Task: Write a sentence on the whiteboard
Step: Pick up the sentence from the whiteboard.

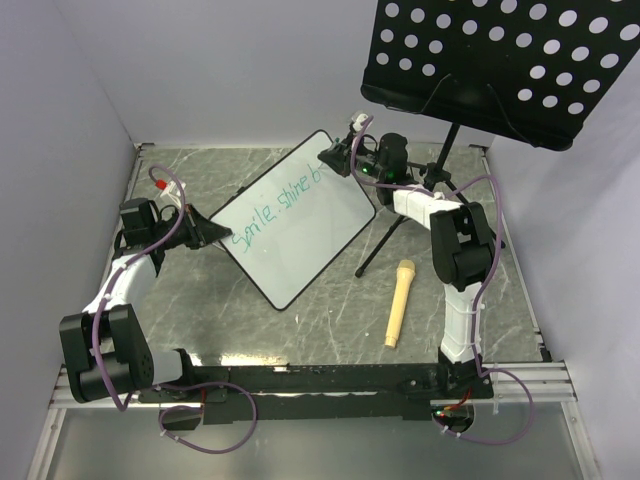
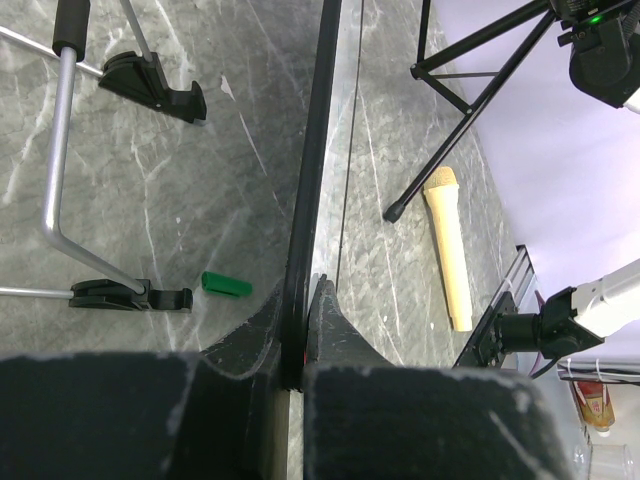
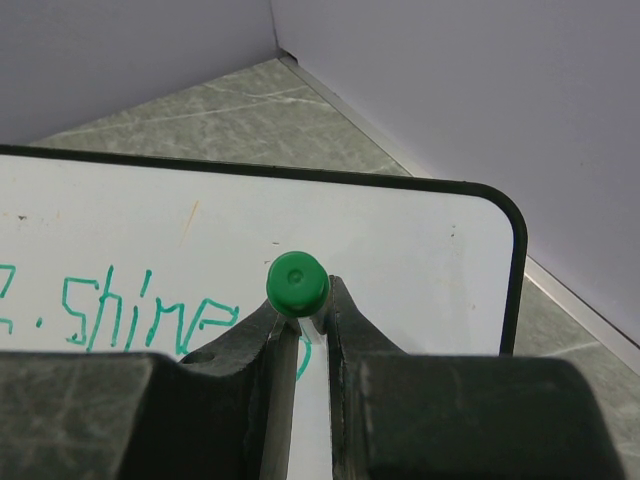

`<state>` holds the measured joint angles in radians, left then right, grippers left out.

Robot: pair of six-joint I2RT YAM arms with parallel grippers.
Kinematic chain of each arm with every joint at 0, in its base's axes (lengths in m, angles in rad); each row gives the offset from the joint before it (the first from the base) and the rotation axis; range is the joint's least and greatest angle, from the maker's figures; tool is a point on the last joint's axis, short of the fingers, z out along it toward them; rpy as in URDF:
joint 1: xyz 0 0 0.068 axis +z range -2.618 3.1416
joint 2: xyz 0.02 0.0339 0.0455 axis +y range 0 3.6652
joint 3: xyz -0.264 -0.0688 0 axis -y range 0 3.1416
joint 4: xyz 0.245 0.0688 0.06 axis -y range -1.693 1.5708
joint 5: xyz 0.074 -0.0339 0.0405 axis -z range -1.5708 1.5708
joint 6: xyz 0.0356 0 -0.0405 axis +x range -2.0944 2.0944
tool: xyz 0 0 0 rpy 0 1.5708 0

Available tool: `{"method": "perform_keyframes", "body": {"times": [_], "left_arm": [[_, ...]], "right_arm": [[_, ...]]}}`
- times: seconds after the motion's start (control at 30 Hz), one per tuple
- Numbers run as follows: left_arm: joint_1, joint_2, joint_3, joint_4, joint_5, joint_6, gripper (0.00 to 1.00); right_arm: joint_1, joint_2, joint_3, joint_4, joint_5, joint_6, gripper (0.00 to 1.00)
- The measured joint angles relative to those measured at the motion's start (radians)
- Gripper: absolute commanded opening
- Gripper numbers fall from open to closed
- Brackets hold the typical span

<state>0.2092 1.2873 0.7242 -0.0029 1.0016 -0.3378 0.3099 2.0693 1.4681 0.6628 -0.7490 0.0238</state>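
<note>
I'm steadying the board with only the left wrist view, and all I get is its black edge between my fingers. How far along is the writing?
Observer: In the top view, the sentence on the whiteboard reads "Smile, shine b" in teal.
Operator: Where is the marker?
Observer: The right arm's fingers are shut on the marker, its green end showing, over the board near a rounded corner.
Operator: And where on the board am I gripping?
Observer: The left arm's fingers clamp the edge beside the "S" of "Smile", at the end opposite the marker.
</note>
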Motion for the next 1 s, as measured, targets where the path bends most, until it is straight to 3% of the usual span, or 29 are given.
{"method": "perform_keyframes", "body": {"times": [1.0], "left_arm": [[0.002, 0.002, 0.000, -0.003, -0.003, -0.001, 0.01]], "right_arm": [[0.000, 0.005, -0.032, 0.018, 0.002, -0.026, 0.00]]}}
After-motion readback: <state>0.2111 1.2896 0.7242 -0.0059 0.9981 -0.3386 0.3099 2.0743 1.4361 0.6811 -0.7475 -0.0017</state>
